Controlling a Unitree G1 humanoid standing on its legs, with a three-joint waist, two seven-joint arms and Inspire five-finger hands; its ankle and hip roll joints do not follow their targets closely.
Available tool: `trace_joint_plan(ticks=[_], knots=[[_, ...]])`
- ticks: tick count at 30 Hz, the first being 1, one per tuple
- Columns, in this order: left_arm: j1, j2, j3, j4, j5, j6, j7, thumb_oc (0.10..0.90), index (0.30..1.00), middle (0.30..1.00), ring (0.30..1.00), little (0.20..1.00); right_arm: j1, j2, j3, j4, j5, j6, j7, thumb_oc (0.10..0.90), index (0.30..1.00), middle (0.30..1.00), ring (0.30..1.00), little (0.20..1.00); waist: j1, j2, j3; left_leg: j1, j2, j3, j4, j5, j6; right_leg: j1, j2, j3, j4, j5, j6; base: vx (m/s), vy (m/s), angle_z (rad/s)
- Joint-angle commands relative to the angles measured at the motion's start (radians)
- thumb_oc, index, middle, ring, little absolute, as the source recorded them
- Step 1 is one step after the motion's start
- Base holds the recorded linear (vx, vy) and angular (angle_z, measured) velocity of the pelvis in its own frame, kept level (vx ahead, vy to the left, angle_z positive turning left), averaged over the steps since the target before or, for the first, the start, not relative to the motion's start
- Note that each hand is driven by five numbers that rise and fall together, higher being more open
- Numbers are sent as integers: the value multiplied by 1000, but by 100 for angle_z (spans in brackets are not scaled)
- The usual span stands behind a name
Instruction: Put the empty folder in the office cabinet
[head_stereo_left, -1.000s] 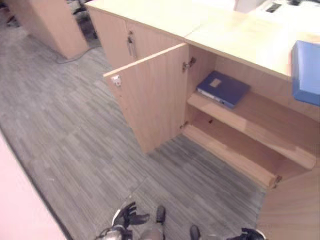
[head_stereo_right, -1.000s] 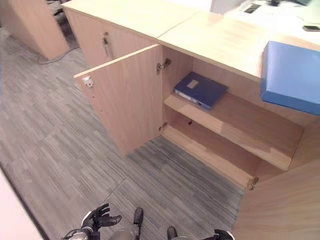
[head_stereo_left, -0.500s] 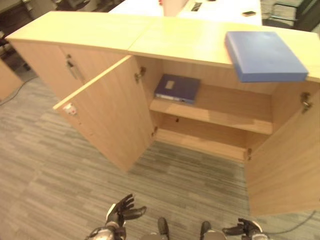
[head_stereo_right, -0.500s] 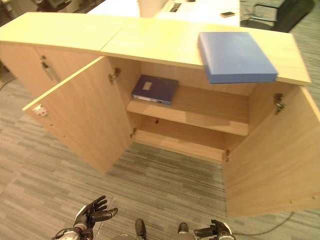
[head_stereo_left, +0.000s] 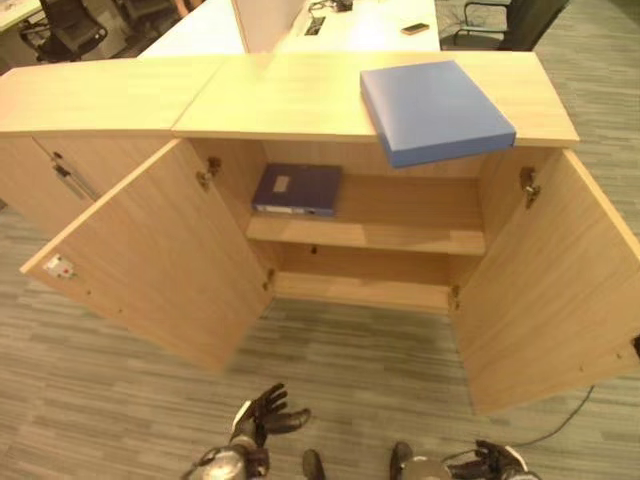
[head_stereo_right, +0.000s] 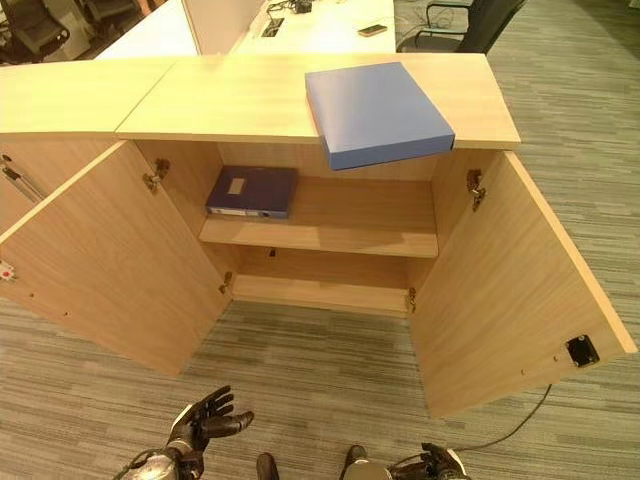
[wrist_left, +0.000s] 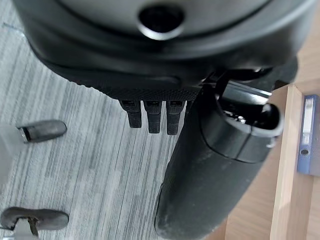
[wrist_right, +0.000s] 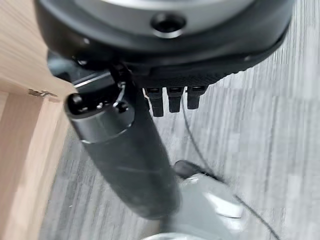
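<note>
Still, both hands, left hand (head_stereo_left: 262, 418) and right hand (head_stereo_right: 437, 462), hung with fingers loosely spread and empty, well short of the light blue folder (head_stereo_right: 375, 112) (overhanging the cabinet (head_stereo_right: 478, 95) top), so a clumsy reach could tip it off.

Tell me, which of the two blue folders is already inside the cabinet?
The darker, smaller folder, lying flat on the upper shelf. The lighter folder lies on the cabinet's top.

So the office cabinet (head_stereo_right: 320, 270) sits straight ahead with both doors swung wide, left door (head_stereo_right: 100, 270) and right door (head_stereo_right: 510, 290). One folder (head_stereo_right: 375, 112) lies on the cabinet's top, right of middle, its near corner sticking out past the front edge. A second folder (head_stereo_right: 252, 192) lies flat on the upper shelf (head_stereo_right: 350, 225), at the left end. Desks (head_stereo_right: 290, 20) stand behind the cabinet.
</note>
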Motion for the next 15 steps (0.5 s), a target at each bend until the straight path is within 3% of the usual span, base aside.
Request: trace_joint_plan(ticks=[1, 3, 5, 7, 11, 12, 13, 14, 15], knots=[[-64, 15, -10, -90, 0, -38, 25, 800, 900, 900, 900, 900, -56, 0, -21, 29, 78, -24, -37, 800, 900, 900, 900, 900, -20, -22, -11, 163, 7, -25, 115, -192, -47, -55, 23, 43, -233, 181, 60, 211, -263, 22], [-68, 17, -15, -100, 7, -37, 28, 800, 900, 900, 900, 900, -64, -5, -21, 27, 88, -24, -43, 800, 900, 900, 900, 900, -20, -25, -10, 146, 27, -26, 173, -182, -56, -44, 34, 45, -234, 165, 50, 205, -258, 21], [-72, 25, -25, -139, 22, -37, 33, 800, 900, 900, 900, 900, -77, -16, -7, 19, 93, -23, -49, 800, 900, 900, 900, 900, -5, -40, 4, 75, 70, -24, 396, -94, -66, 19, 76, 58, -252, 124, 5, 239, -304, 15], [-68, 24, -31, -158, 18, -34, 33, 800, 900, 900, 900, 900, -84, -27, 1, 25, 87, -17, -54, 800, 900, 900, 900, 900, 12, -41, 24, 22, 101, -20, 500, -77, -60, 70, 100, 67, -264, 84, -8, 175, -182, -5], [-56, 30, -30, -172, 24, -26, 32, 800, 900, 900, 900, 900, -86, -35, 3, 30, 76, -9, -51, 800, 900, 900, 900, 900, 36, -68, 35, -72, 70, -15, 471, -129, -31, 113, 85, 80, -289, 74, -2, 149, -51, -8], [-36, 37, -19, -180, 34, -23, 28, 800, 900, 900, 900, 900, -76, -35, 10, 27, 58, -7, -44, 800, 900, 900, 900, 900, 53, -86, 33, -125, 43, -16, 372, -112, -23, 123, 67, 83, -304, 86, 2, 108, 62, 12], [-24, 39, -14, -181, 36, -20, 26, 800, 900, 900, 900, 900, -68, -34, 14, 27, 50, -7, -42, 800, 900, 900, 900, 900, 63, -82, 30, -134, 35, -31, 291, -79, -34, 132, 72, 89, -308, 82, 6, 108, 59, 6], [-23, 39, -14, -181, 36, -20, 26, 800, 900, 900, 900, 900, -68, -34, 14, 27, 50, -7, -42, 800, 900, 900, 900, 900, 63, -83, 30, -131, 34, -30, 286, -77, -34, 133, 71, 89, -308, 82, 6, 134, 64, -2], [-14, 41, -7, -181, 40, -20, 26, 800, 900, 900, 900, 900, -63, -33, 18, 26, 44, -8, -40, 800, 900, 900, 900, 900, 74, -77, 29, -145, 25, -48, 217, -32, -45, 148, 79, 94, -315, 78, 8, 185, 69, -15]])
